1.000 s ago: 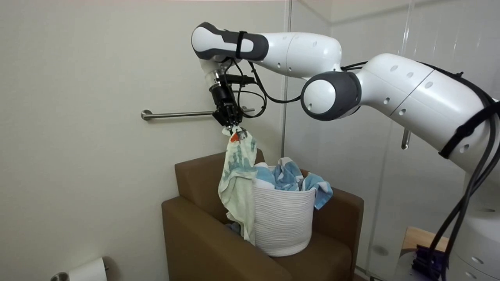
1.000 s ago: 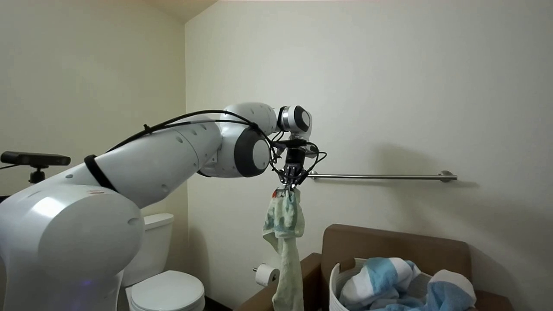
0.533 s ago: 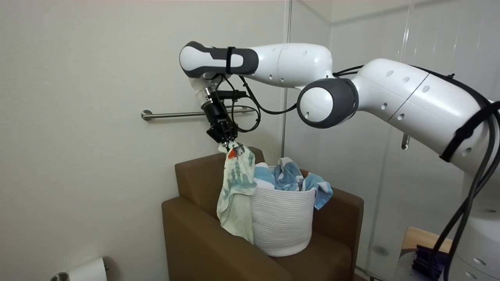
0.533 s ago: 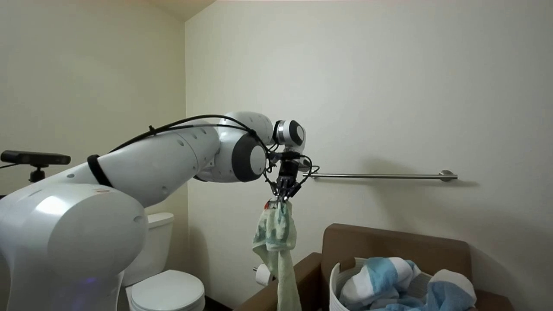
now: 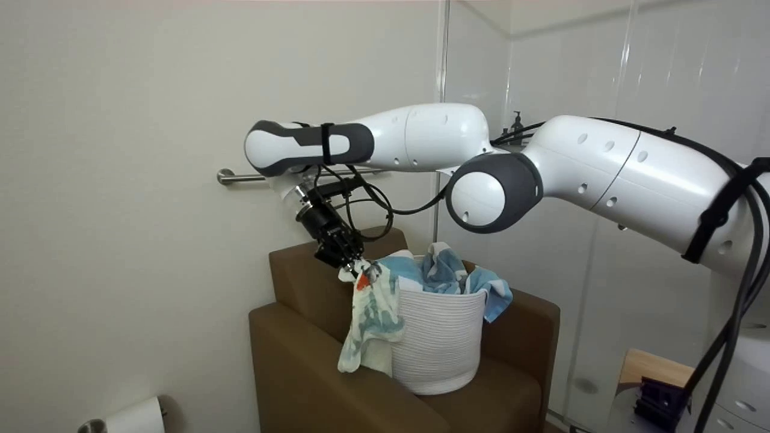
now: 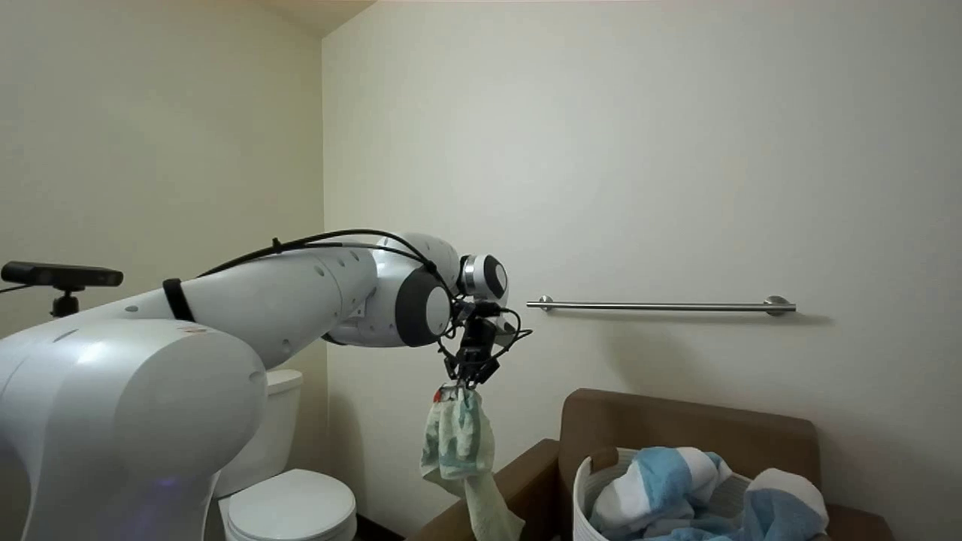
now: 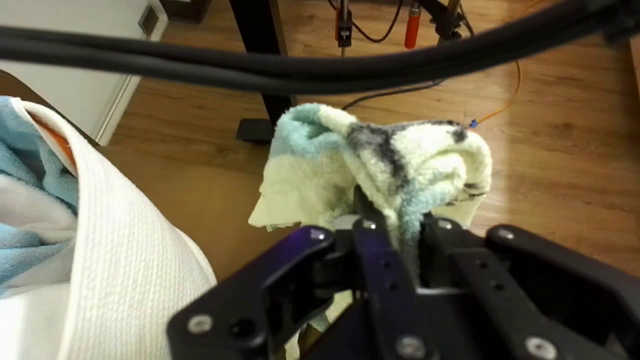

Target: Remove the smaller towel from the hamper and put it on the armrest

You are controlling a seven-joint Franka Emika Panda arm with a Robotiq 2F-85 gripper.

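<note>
The placing step looks in hand: the tool [image 7: 395, 215] pinches the smaller towel [image 6: 457, 443], which hangs outside the hamper [image 5: 439, 340] by the armrest [image 5: 337, 382]. Tool and towel are lower than a second ago. Whether cloth touches the armrest is hard to tell. Next, probably: lower, drape across, release.

Same armchair [image 5: 322, 367], hamper [image 5: 442, 343] and wall bar [image 6: 661, 306] in both farther-back exterior views; wrist view close, downward.
</note>
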